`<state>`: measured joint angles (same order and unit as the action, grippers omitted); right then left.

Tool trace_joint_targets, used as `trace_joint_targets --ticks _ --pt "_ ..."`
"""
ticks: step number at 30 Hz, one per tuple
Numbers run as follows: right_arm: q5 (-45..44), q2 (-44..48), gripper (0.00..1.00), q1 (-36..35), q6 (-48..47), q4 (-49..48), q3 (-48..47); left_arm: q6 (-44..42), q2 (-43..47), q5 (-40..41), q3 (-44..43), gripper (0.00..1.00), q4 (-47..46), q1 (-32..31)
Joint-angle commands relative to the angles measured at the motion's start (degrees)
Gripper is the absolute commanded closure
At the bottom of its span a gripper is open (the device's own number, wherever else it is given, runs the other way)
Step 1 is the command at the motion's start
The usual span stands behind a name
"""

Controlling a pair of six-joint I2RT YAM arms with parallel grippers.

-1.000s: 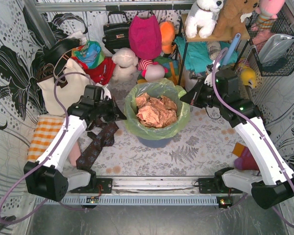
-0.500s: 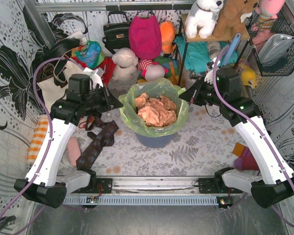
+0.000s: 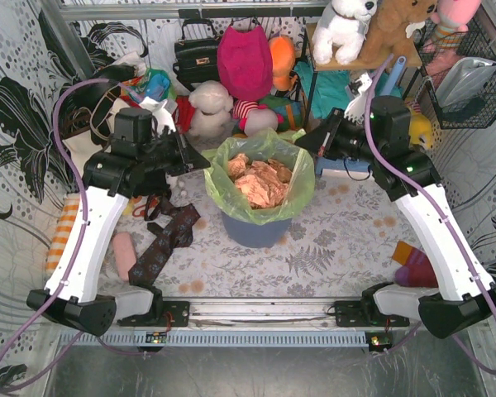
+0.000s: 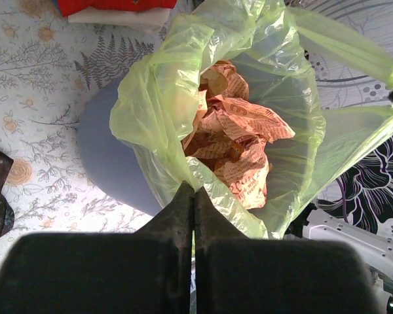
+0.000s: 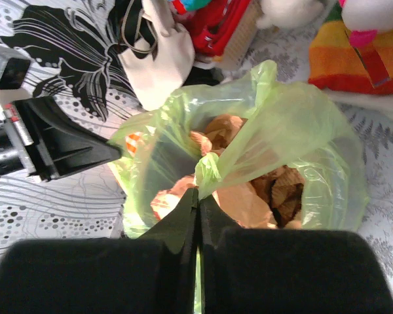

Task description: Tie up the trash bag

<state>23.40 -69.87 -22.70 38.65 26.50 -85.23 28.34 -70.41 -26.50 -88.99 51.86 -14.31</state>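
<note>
**Both arms up, bag rim lifted off bin**

Since 1 s ago both grippers rose & the bag rim came up w/ them, so more bin wall shows. Left gripper (image 3: 203, 163) (image 4: 194, 193): fingers pressed together, green film pinched at the tips. Right gripper (image 3: 303, 147) (image 5: 198, 196): same, closed on a fold of the opposite rim. 1 trash bag (image 3: 302, 188) (image 4: 154, 104) (image 5: 301, 124) hangs stretched betw. the 2 grips, bottom in the 1 blue-grey bin (image 3: 256, 231) (image 4: 108, 154) at table centre, crumpled paper (image 3: 260, 182) (image 4: 245, 134) inside. Tablecloth (image 3: 331, 248) shows in front & to the right of the bin. 1 dark tie (image 3: 161, 244) lies near its left. Plush toys (image 3: 211, 106) crowd the back edge just behind.
</note>
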Motion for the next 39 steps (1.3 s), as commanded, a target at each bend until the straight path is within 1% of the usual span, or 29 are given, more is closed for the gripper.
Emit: trace_joint_targets --ticks 1,5,9,12,16,21,27,32,39 --pt "1.3 -1.4 1.00 0.3 0.6 -5.4 -6.0 -1.5 -2.0 0.2 -3.8 1.00 -4.3 0.1" --pt "2.5 -3.3 1.00 0.3 1.1 -7.3 -9.3 -1.5 -4.9 -1.7 -5.2 1.00 -6.6 0.0" --pt "4.7 -4.3 1.00 0.2 3.1 -11.4 -9.1 -1.9 -7.0 -4.3 -4.2 1.00 -8.4 0.0" --pt "7.4 -4.8 1.00 0.1 6.5 -16.6 -7.6 -2.8 -7.6 -4.7 -2.8 1.00 -8.3 0.0" --pt "9.1 -5.3 1.00 0.0 9.3 -22.8 -6.9 -3.5 -7.7 -3.8 -1.9 1.00 -8.5 0.0" --pt "9.7 -6.1 1.00 0.0 10.3 -27.0 -7.9 -4.9 -8.2 0.4 -6.2 1.00 -7.0 0.1" --pt "8.0 -6.5 1.00 0.0 8.8 -27.1 -7.3 -4.1 -9.9 2.2 -11.9 1.00 -8.7 0.1" --pt "5.0 -7.3 1.00 0.1 6.1 -24.9 -3.9 -4.7 -11.5 3.9 -14.9 1.00 -9.4 0.1" --pt "3.5 -8.8 1.00 0.0 5.1 -27.1 3.5 -4.4 -10.6 3.6 -12.9 1.00 -15.9 0.1"
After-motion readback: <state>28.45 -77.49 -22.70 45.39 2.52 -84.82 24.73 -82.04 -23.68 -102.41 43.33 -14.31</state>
